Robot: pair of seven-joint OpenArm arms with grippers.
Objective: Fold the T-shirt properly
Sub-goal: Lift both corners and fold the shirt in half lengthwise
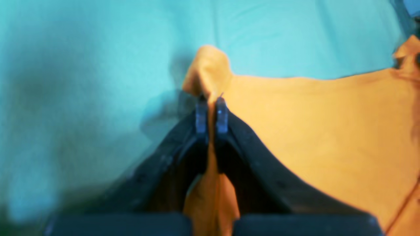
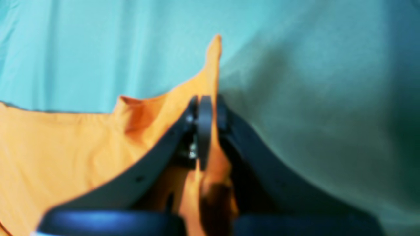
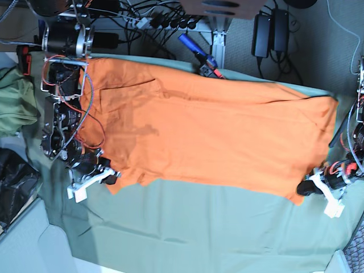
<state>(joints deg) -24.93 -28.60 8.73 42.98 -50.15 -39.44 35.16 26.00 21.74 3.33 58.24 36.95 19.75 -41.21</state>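
The orange T-shirt [image 3: 216, 131] lies spread flat across the sage-green cloth [image 3: 199, 233]. In the base view my right gripper [image 3: 111, 176] sits at the shirt's near left corner. My left gripper [image 3: 307, 187] is at its near right corner. The left wrist view shows my left gripper [image 1: 211, 98] shut on a bunched corner of the T-shirt [image 1: 328, 131], with fabric running back between its fingers. My right gripper [image 2: 208, 100] is likewise shut on a raised edge of the T-shirt [image 2: 49, 147], whose tip pokes up past the fingertips.
An olive-green garment [image 3: 14, 102] and a black bag [image 3: 14, 182] lie off the table's left side. Cables, power adapters [image 3: 270, 28] and a blue-handled tool [image 3: 196, 51] crowd the far edge. The green cloth stretches bare toward the near edge.
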